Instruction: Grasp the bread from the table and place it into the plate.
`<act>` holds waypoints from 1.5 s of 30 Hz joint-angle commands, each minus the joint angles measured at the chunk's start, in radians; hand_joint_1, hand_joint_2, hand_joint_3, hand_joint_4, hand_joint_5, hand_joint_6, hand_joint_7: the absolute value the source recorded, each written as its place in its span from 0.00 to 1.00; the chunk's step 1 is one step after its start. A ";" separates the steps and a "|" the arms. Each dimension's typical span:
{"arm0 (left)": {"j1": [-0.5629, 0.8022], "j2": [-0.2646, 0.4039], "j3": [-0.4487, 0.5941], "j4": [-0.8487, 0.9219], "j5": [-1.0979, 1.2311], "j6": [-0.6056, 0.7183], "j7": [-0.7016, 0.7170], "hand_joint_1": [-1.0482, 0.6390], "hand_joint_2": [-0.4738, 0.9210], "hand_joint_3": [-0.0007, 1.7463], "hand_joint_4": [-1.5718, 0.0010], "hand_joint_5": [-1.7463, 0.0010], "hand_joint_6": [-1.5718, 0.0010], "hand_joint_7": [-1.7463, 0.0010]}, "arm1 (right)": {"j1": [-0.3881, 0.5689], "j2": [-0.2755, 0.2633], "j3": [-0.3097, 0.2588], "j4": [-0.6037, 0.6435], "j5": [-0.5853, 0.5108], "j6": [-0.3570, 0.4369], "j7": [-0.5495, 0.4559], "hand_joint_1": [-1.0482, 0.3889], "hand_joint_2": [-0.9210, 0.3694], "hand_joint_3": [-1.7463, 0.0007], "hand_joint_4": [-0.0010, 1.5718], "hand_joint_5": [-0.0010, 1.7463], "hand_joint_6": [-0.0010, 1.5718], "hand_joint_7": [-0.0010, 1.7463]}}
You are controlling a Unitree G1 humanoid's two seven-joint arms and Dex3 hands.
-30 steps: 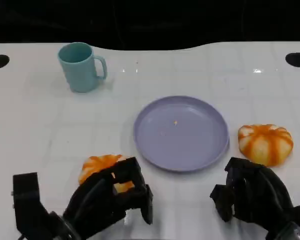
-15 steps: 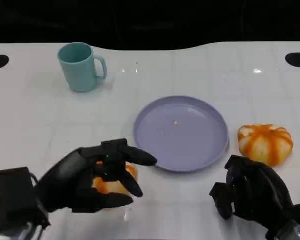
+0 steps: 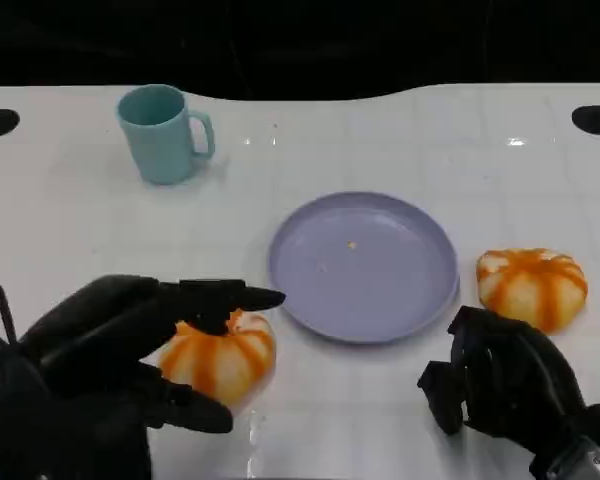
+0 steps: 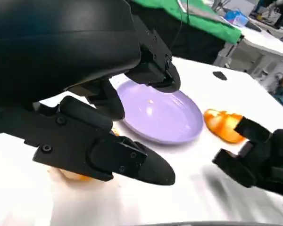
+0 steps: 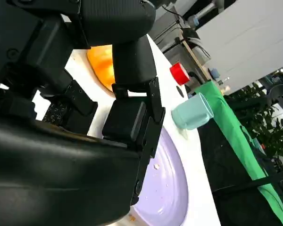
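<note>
Your left hand [image 3: 130, 350] spread around the near bread [image 3: 220, 358] without grasping it, right hand [image 3: 500, 385] partly open, plate [image 3: 363, 263] just beyond.

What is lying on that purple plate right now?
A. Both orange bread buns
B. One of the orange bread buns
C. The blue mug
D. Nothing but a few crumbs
D. The plate holds only tiny specks; one bread bun lies on the table by the left hand, the other bun to the right of the plate.
</note>
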 commanded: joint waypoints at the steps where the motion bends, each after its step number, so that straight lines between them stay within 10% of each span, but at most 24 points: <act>1: -0.005 0.014 -0.055 -0.061 0.189 0.062 0.045 0.14 0.97 0.01 0.73 0.72 0.77 0.99 | 0.010 -0.014 -0.004 -0.020 0.008 0.016 -0.007 0.00 0.67 0.19 0.89 0.88 0.94 0.64; 14: 0.014 -0.082 -0.241 -0.079 0.724 0.217 0.183 0.33 0.81 0.00 0.86 0.64 0.79 0.99 | 0.008 -0.014 -0.003 -0.012 0.003 0.010 -0.004 0.00 0.66 0.20 0.89 0.88 0.92 0.65; 27: -0.011 -0.168 -0.342 0.047 0.928 0.317 0.237 0.44 0.86 0.01 0.82 0.62 0.76 0.98 | 0.007 -0.014 -0.001 -0.017 0.000 0.007 -0.007 0.00 0.67 0.18 0.89 0.88 0.92 0.65; 45: -0.074 -0.194 -0.407 0.246 0.963 0.400 0.319 0.39 0.87 0.00 0.80 0.62 0.76 1.00 | 0.008 -0.014 -0.003 -0.014 0.004 0.003 0.001 0.00 0.68 0.16 0.88 0.89 0.92 0.66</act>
